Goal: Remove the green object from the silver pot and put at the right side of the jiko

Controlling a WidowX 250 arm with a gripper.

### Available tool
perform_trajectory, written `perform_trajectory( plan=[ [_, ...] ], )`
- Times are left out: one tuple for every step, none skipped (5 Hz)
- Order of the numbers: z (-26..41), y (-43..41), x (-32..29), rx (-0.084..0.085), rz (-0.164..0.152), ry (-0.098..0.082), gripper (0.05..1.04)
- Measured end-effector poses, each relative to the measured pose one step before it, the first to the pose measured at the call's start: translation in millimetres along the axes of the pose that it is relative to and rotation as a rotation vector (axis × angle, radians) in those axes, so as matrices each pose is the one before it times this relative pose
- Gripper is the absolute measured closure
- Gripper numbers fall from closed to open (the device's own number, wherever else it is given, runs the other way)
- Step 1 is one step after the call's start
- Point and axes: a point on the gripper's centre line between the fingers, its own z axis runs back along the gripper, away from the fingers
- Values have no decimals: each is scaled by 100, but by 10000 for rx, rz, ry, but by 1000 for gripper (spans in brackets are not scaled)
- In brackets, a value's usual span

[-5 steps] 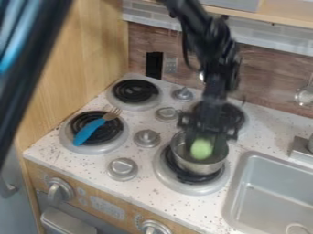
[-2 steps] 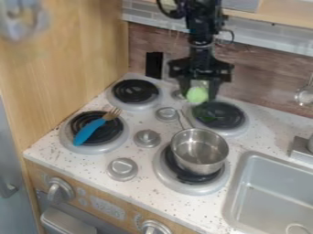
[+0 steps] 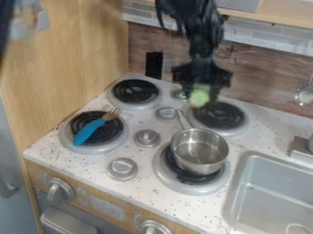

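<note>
My gripper [image 3: 199, 97] hangs over the back of the stove, near the left edge of the back right burner [image 3: 218, 115], shut on the round green object [image 3: 199, 98]. The silver pot [image 3: 200, 151] sits on the front right burner with nothing inside, its handle pointing toward the back left. Both the gripper and the green object are behind the pot and above the stove top.
A blue-handled fork [image 3: 90, 130] lies across the front left burner. The back left burner [image 3: 136, 91] is bare. Several metal knobs stand between the burners. At the right is the sink [image 3: 275, 192], with a wooden wall behind the stove.
The green object has come up out of the pot in my gripper and moved toward the back. Since the middle frame, gripper and object have shifted slightly. The pot now shows fully.
</note>
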Motion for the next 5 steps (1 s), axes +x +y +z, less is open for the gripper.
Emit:
perform_trajectory(
  plan=[
    [-2658, -638, 438, 182, -119, -26, 453],
    [-2475, -352, 812, 83, 165, 117, 453],
    [-1753, -897, 1384, -194, 157, 55, 453],
    [-889, -849, 1331, -272, 179, -4, 453],
    [-55, -35, 30, 194, -49, 61, 373]
  ],
)
